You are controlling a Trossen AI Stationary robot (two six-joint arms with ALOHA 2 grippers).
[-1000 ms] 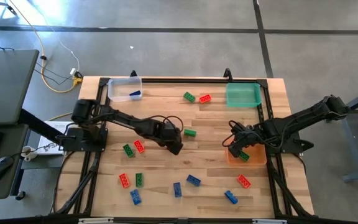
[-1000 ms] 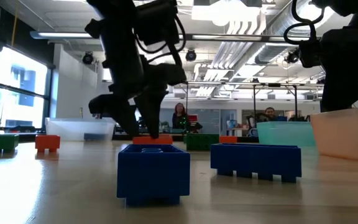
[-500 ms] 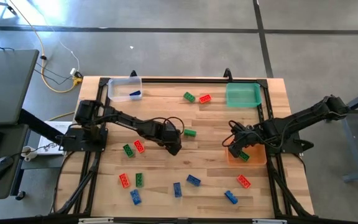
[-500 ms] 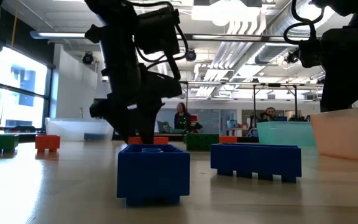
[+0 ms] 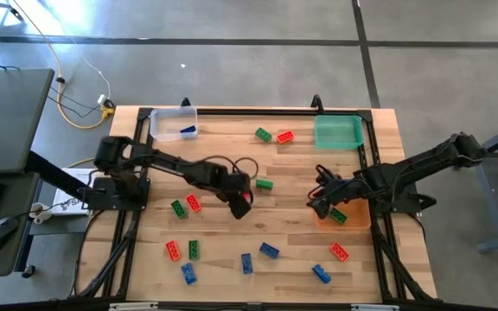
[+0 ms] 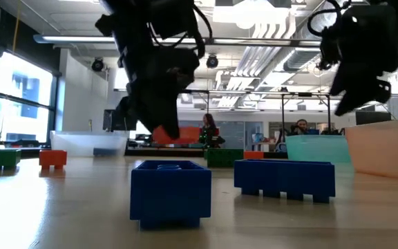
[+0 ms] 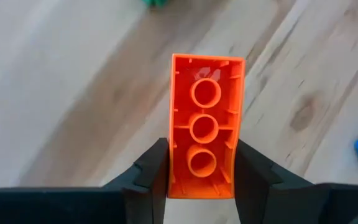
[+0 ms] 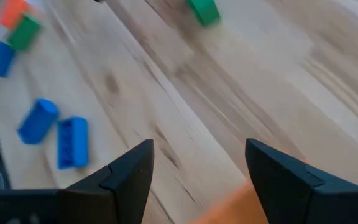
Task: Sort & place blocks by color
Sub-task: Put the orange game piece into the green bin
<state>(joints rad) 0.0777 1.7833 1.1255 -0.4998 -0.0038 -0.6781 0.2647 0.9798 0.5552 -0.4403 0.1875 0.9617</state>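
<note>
Surface (image 5: 232,147) first: you have wooden planks carrying a clear bin (image 5: 172,123) at the far left corner, a teal bin (image 5: 337,131) at the far right, and an orange bin (image 5: 346,216) at the right edge. Your left tool (image 5: 243,202) hangs mid-surface, lifted clear of the wood, clamped narrow on a red block (image 7: 204,133) seen from its hollow underside. Your right tool (image 5: 320,200) sits just beside the orange bin with its fingers (image 8: 129,174) spread wide and nothing between them. Loose blocks (image 5: 270,250) in red, green and blue lie scattered along the near edge.
</note>
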